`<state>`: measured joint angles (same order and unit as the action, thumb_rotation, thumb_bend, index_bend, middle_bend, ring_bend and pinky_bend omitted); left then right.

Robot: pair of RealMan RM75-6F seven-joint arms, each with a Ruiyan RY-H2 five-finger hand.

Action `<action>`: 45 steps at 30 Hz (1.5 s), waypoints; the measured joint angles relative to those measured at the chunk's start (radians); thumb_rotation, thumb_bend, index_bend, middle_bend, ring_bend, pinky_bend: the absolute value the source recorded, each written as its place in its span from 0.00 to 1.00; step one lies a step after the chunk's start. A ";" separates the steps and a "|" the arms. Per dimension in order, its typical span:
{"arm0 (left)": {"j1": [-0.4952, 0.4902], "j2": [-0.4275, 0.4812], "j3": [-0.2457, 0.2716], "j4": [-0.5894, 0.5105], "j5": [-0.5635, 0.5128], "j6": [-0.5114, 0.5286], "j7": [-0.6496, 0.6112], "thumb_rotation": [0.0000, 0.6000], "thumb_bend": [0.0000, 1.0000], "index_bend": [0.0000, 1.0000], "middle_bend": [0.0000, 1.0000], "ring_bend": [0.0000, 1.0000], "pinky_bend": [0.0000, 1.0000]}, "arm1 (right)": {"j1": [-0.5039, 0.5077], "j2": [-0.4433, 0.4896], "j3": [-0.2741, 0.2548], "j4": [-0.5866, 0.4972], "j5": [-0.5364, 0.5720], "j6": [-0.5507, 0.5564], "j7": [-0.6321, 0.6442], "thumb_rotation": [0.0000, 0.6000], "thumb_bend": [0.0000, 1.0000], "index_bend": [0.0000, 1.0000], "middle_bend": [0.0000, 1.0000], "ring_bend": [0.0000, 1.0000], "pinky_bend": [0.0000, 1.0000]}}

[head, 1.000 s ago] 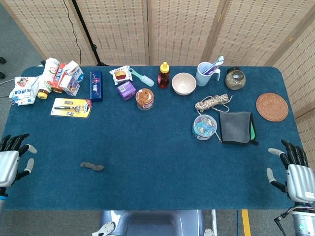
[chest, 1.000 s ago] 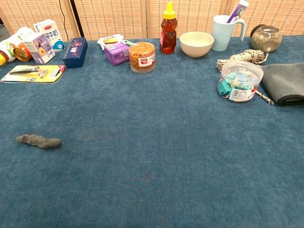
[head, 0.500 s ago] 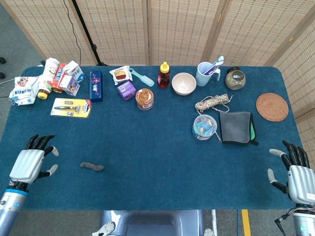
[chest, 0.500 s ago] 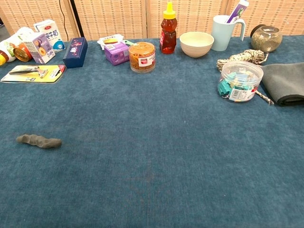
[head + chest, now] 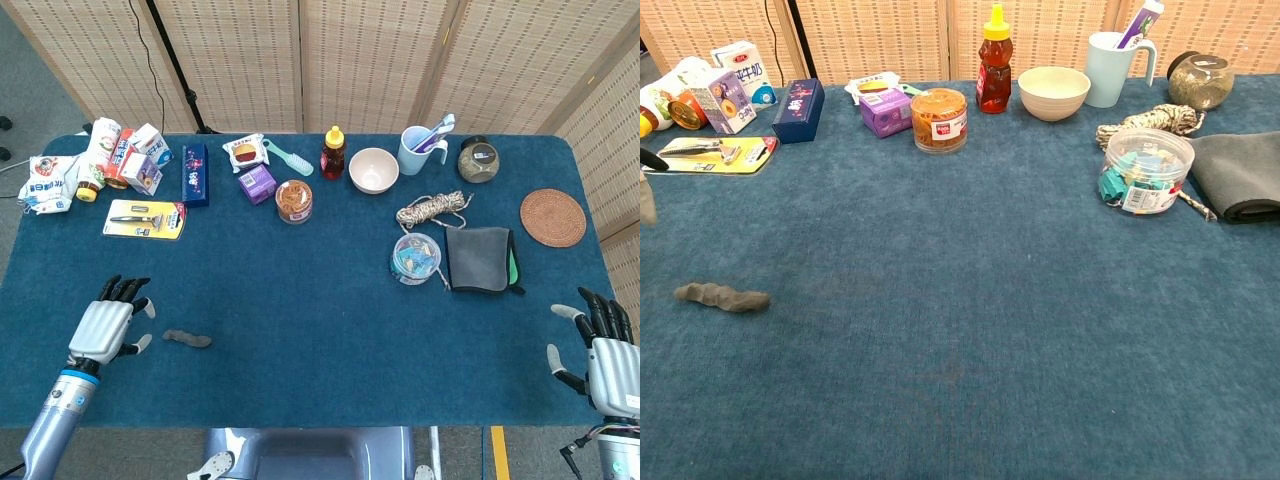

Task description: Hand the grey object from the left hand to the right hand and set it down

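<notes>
One grey object [image 5: 187,339]; two hands, left [image 5: 108,326] and right [image 5: 604,354]; one honey bottle [image 5: 333,153]; one bowl [image 5: 373,170]; one mug [image 5: 417,150]; one rope coil [image 5: 432,209]; one round mat [image 5: 552,217]; one folded cloth [image 5: 480,259]; two lidded tubs, one near the bottle [image 5: 294,201], one by the cloth [image 5: 416,259].

On the blue table [image 5: 970,330] the grey object [image 5: 722,296] lies alone near the left edge, where fingertips [image 5: 648,200] of the left hand just show, apart from it.
</notes>
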<state>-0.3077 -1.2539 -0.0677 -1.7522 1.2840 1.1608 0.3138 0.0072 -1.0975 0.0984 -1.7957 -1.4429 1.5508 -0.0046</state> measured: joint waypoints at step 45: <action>-0.075 -0.174 0.028 0.158 -0.146 -0.094 0.046 1.00 0.34 0.49 0.15 0.10 0.00 | -0.025 0.008 0.000 0.003 0.015 0.015 0.008 1.00 0.43 0.28 0.09 0.00 0.00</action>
<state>-0.3830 -1.4275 -0.0400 -1.5947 1.1378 1.0669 0.3597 -0.0176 -1.0897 0.0988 -1.7926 -1.4283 1.5655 0.0029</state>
